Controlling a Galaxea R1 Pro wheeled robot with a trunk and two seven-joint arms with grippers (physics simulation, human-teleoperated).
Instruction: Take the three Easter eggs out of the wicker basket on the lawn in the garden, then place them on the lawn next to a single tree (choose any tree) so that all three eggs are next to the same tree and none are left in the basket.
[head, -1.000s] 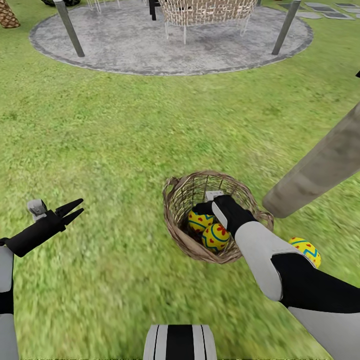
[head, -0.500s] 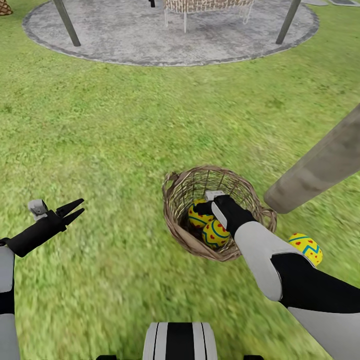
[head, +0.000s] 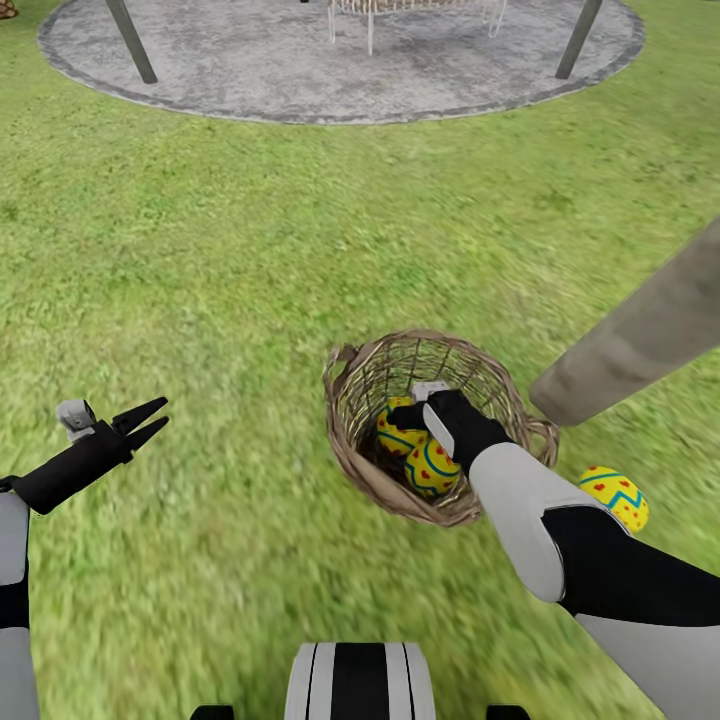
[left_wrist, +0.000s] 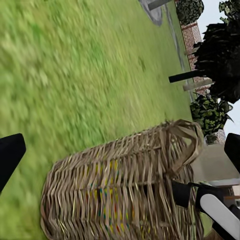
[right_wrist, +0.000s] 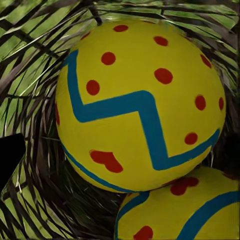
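**Your right arm is down in the basket with two eggs**

Your right gripper (head: 415, 415) is reaching into the wicker basket (head: 350, 440), which sits on the lawn (head: 250, 250). You can see two Easter eggs inside it. One egg (head: 398, 435) lies deeper in the basket, and the other egg (head: 432, 468) lies nearer to you, touching the first. Your right wrist covers part of both. From the right wrist camera, the big yellow egg (right_wrist: 140, 105) with its blue zigzag and red spots is very close, and the second egg (right_wrist: 185, 210) is pressed against it. You cannot tell if the right jaws are open or closed, because the wrist hides them.

The third egg (head: 615, 497) is out on the grass, just beside the basket and near the foot of the tree trunk (head: 640, 340).

Your left gripper (head: 148, 420) hangs over the grass, well apart from the basket. Its jaws are wide open and hold nothing.

Far ahead is the grey patio (head: 250, 70).
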